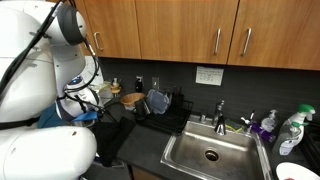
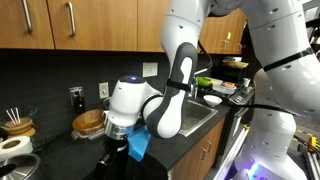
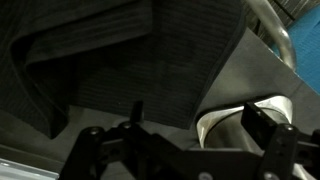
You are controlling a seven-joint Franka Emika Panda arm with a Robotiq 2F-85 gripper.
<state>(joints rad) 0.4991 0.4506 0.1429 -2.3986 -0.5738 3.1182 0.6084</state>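
Wrist view first: the gripper [image 3: 185, 150] hangs low over a grey ribbed cloth [image 3: 130, 60] that fills about the upper left half of the picture, folded, with an edge running off toward 4 o'clock. The fingers [image 3: 95, 150] stand wide apart at the bottom of the view with nothing between them, so it's an empty hover. A white rounded thing [image 3: 222, 125], maybe a bowl rim though I can't tell for sure, peeks out from under the cloth's edge at 4 o'clock.

In an exterior view, the gripper [image 2: 122, 143] points down at the dark desk [image 2: 60, 162], with a blue cloth-like piece [image 2: 138, 146] right beside it at 3 o'clock; whether that piece is part of the wrist I cannot tell. In an exterior view, the sink [image 1: 175, 140] sits well apart at 3 o'clock, and the dish rack [image 1: 165, 105] lies between.

My read is that this is the approach stage, lined up above the cloth with no contact made. A pinch would call for dropping straight down and bringing a fold or that loose edge between the fingers, while staying off the white thing.
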